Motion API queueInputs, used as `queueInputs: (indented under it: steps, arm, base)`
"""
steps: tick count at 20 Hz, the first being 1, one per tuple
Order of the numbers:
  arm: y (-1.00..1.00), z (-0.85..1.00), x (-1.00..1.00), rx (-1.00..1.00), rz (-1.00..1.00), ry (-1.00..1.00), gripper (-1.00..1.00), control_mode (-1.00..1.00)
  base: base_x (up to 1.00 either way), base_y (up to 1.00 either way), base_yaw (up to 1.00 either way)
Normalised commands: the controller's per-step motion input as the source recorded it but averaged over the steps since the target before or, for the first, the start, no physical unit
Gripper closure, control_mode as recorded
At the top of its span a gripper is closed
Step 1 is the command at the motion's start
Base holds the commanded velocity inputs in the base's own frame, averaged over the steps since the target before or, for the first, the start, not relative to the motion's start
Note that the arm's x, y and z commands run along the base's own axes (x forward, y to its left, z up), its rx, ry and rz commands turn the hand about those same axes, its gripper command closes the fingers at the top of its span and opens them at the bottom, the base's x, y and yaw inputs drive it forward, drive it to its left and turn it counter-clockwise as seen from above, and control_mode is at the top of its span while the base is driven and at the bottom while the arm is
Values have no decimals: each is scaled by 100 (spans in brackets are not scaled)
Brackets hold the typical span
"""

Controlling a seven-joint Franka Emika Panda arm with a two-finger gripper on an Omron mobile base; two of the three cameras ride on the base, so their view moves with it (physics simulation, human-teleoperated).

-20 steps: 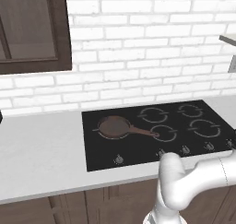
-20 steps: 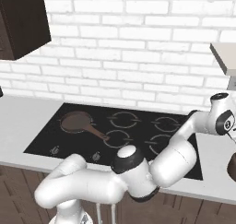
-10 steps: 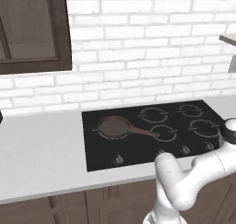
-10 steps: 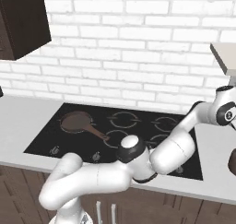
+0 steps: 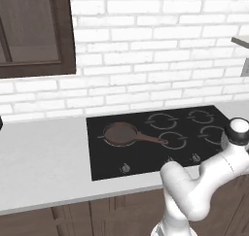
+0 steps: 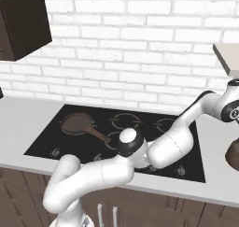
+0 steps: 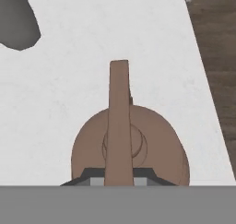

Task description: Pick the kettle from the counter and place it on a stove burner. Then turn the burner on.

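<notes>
The copper-brown kettle (image 7: 154, 144) is held above the pale counter (image 7: 92, 38), seen from straight above with its arched handle running up the middle of the hand view. My gripper (image 7: 119, 179) has one fingertip pressed against each side of that handle, shut on it. In the right base view the kettle (image 6: 233, 155) shows at the far right edge, raised above the counter (image 6: 217, 188), below my wrist. The stove burners (image 5: 173, 140) are grey ring outlines in the black cooktop (image 5: 104, 155); none glows red.
A brown long-handled frying pan (image 5: 120, 133) lies on the left burner. Control knobs (image 5: 125, 168) line the cooktop's front strip. The counter's edge and wooden floor (image 7: 216, 57) lie close to the kettle. A shelf (image 6: 228, 58) juts out above my wrist.
The arm has swung further right and the wrist has risen with the kettle; since half a second ago it has clearly shifted.
</notes>
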Motion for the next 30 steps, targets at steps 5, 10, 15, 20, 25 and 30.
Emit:
queueInputs:
  steps: [5,10,15,20,25,30]
  arm:
    - [91,29,-45,-2,0,-46,100,-100]
    - [100,3,-54,-10,-2,-43,100,-100]
    - [100,-5,-62,-8,-3,-43,100,-100]
    - [100,-20,-48,-13,-5,-36,100,-100]
    - [100,-39,-29,-27,-2,-17,100,-100]
    - [100,-61,-6,-42,0,5,100,-100]
  base:
    - [0,0,0]
    - [0,0,0]
    - [0,0,0]
    - [0,0,0]
    - [0,0,0]
    - [0,0,0]
